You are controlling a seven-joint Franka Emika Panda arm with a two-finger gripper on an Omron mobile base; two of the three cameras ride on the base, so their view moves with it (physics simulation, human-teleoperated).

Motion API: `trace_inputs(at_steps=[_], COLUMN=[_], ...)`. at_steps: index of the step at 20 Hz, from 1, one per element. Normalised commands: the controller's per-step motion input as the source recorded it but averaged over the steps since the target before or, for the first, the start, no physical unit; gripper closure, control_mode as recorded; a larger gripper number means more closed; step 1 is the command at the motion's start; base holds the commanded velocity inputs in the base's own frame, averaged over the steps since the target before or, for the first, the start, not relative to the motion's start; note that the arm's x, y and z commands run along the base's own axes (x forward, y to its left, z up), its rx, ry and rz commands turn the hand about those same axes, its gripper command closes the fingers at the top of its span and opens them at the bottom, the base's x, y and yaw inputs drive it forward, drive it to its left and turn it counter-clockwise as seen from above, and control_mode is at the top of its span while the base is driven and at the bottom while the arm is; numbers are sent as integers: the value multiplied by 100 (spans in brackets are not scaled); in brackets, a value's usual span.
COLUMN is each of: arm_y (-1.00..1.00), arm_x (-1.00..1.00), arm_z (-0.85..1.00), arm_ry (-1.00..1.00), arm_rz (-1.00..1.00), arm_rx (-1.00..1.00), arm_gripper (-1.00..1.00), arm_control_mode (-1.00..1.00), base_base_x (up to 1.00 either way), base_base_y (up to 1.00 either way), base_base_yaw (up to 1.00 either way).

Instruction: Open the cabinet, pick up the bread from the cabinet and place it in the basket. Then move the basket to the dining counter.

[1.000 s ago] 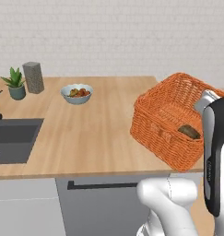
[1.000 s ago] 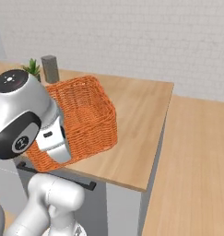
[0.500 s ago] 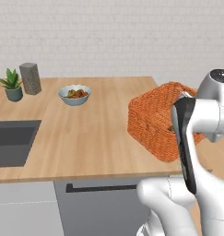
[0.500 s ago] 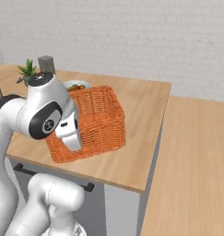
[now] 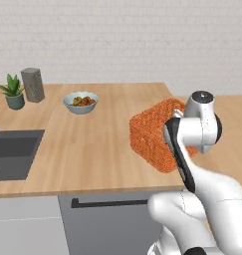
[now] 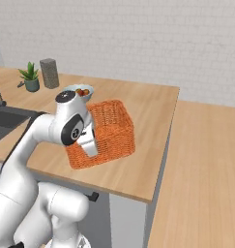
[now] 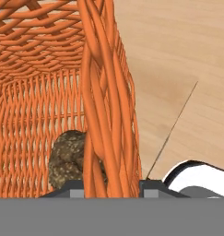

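The orange wicker basket [image 5: 155, 133] hangs tilted low over the wooden counter near its right end, and I cannot tell whether it touches the wood. My gripper [image 7: 109, 185] is shut on the basket's rim [image 7: 104, 92], which runs up between the fingers. The dark brown bread [image 7: 69, 159] lies inside the basket at its bottom. In the right base view the basket [image 6: 110, 127] sits partly behind my hand. The cabinet is out of view.
A white bowl of food [image 5: 81, 102], a grey block [image 5: 33, 84] and a potted plant [image 5: 13, 92] stand at the counter's back left. A dark sink [image 5: 8, 152] lies at the left. A second wooden counter [image 6: 201, 164] lies lower, to the right.
The arm has swung round with the basket held in the gripper. The basket has turned and come nearer the counter's middle. The bowl, the plant and the block have stayed put.
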Motion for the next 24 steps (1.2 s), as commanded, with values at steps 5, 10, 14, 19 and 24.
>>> trace_inputs(at_steps=[5,10,14,19,24], arm_y=[0,0,0,0,10], arm_x=[99,80,56,44,26], arm_z=[-53,-64,-61,-55,-26], arm_ry=[4,12,14,13,3], arm_rz=[3,1,0,0,0], arm_rx=[0,0,0,0,0], arm_gripper=[100,100,100,100,-100], arm_control_mode=[-100,-100,-100,-100,-100], base_base_x=[0,0,0,0,0], base_base_y=[0,0,0,0,0], base_base_yaw=[0,0,0,0,0])
